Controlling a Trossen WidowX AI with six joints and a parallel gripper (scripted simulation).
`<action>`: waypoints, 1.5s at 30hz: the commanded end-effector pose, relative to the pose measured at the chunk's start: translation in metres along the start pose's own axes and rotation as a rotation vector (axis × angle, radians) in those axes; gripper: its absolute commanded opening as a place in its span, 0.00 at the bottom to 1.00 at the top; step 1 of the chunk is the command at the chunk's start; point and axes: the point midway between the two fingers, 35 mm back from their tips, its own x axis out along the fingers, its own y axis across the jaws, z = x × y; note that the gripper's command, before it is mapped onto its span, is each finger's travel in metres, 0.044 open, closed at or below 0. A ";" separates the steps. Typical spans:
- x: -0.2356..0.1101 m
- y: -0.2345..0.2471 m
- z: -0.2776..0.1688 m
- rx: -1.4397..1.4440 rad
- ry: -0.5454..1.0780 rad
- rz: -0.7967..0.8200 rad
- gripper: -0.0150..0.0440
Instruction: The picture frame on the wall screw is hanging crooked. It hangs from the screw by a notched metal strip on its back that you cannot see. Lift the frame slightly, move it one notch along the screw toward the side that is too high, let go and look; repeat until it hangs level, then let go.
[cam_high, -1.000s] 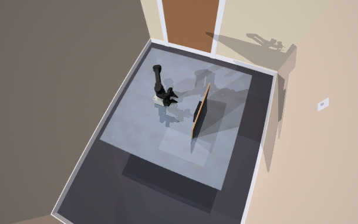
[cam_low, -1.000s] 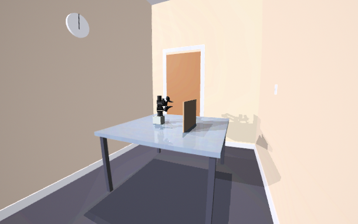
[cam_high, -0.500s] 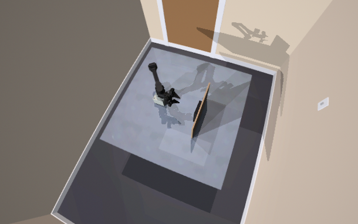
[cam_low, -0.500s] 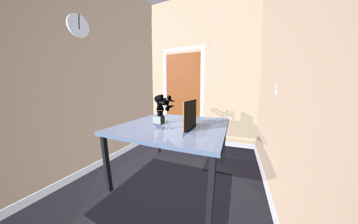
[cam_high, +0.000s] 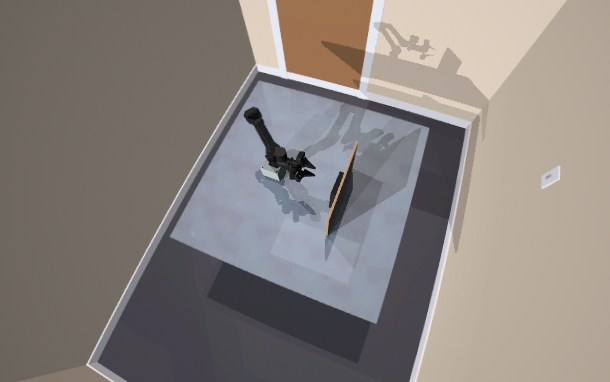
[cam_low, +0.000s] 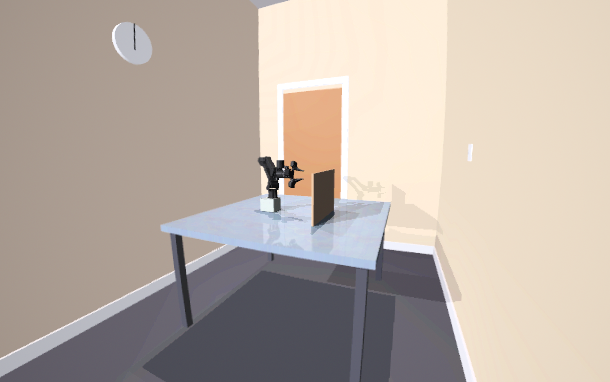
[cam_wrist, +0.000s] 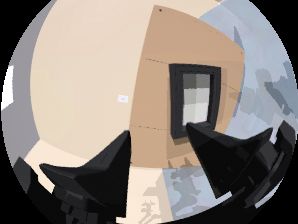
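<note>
The dark picture frame (cam_high: 336, 189) (cam_wrist: 176, 102) hangs on the upright tan board (cam_high: 353, 155) (cam_low: 323, 197) (cam_wrist: 150, 50). The wrist view lies on its side, with the board's top edge at left. There the frame looks turned against the board's seams: its lower end in that view sits farther from the top edge than its upper end. My gripper (cam_high: 314, 171) (cam_low: 303, 175) (cam_wrist: 158, 130) is open and empty, a gap in front of the board. In the wrist view one fingertip overlaps the frame's lower border. The screw and notched strip are hidden.
The board stands on the pale blue table (cam_high: 225, 220) (cam_low: 225, 227). The arm's light base block (cam_high: 271, 172) (cam_low: 270, 205) stands on the table in front of it. A brown door (cam_high: 325, 40) (cam_low: 312, 130) and a white wall plate (cam_high: 550, 177) (cam_wrist: 123, 99) are beyond the table.
</note>
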 end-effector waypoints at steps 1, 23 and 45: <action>0.001 0.000 0.000 0.005 -0.004 -0.001 0.69; 0.076 -0.052 -0.013 0.007 -0.005 0.005 0.69; 0.085 -0.058 -0.017 0.007 -0.005 0.006 0.69</action>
